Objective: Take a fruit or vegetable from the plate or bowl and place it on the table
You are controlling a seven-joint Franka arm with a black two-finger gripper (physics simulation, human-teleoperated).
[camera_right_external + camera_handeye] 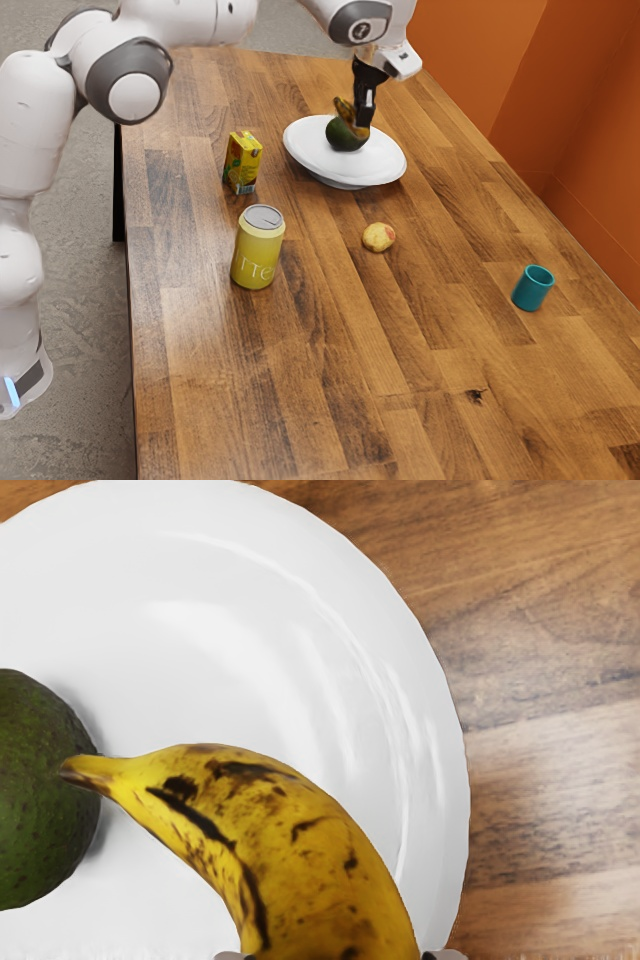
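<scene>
Banana: one (330, 870), over the plate and beside the avocado, its body between the fingertips.
Direction: narrow tip toward the avocado in the wrist view; contact uncertain.
Long axis: curved; slanted in the exterior view, upper end toward that view's left.
Claw: one (364, 119), holding the banana from two sides.
Plate: one (385, 165), white.
Avocado: one (341, 136), on the plate.
Table: one (330, 380), bearing one carton (242, 162), one can (257, 255), one yellow-red fruit (377, 238) and one teal cup (532, 290).
</scene>
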